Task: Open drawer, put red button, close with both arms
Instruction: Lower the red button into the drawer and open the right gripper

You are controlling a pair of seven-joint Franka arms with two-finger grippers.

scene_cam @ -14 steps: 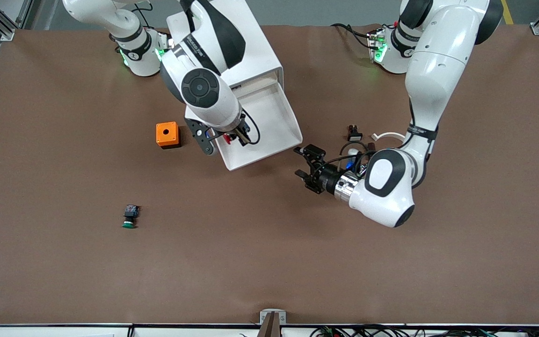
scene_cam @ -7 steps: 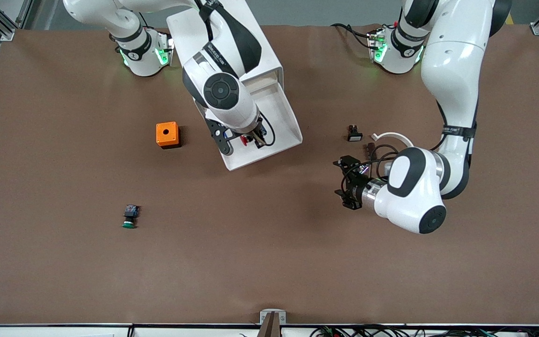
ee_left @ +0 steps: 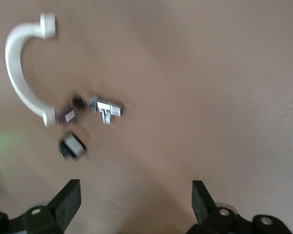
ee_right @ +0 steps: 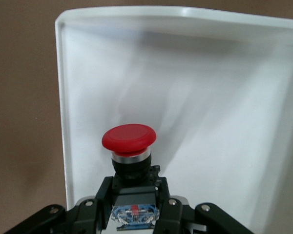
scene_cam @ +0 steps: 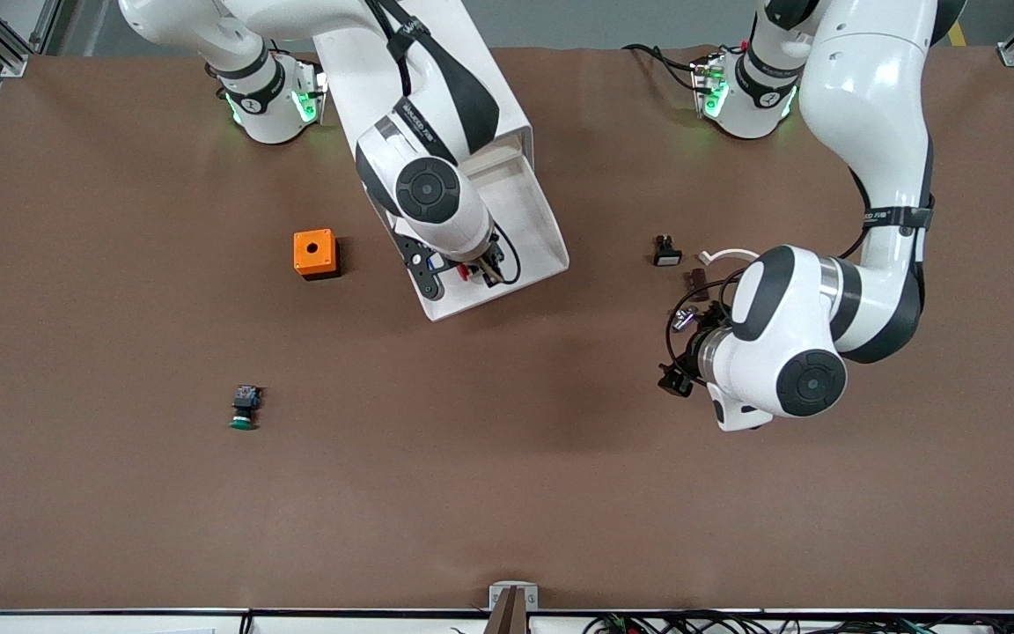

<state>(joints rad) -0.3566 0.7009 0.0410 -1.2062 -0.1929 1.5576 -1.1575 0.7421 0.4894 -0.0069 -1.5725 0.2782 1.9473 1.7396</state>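
Note:
The drawer [scene_cam: 526,210] stands pulled out of the white cabinet [scene_cam: 437,79], a shallow white tray. My right gripper [scene_cam: 463,271] is shut on the red button [scene_cam: 464,270] and holds it over the drawer's front part. In the right wrist view the red cap [ee_right: 129,137] sticks out past my right gripper [ee_right: 135,207], above the white drawer floor [ee_right: 210,97]. My left gripper [scene_cam: 679,373] is open and empty over bare table toward the left arm's end; its fingers [ee_left: 64,204] stand wide apart.
An orange box with a hole [scene_cam: 314,254] sits beside the drawer toward the right arm's end. A green-capped button [scene_cam: 245,409] lies nearer the camera. A white curved piece [ee_left: 20,73] and small parts [ee_left: 106,107] lie by the left gripper.
My left arm has drawn back from the drawer toward its own end of the table. My right gripper has carried the red button a little farther over the drawer.

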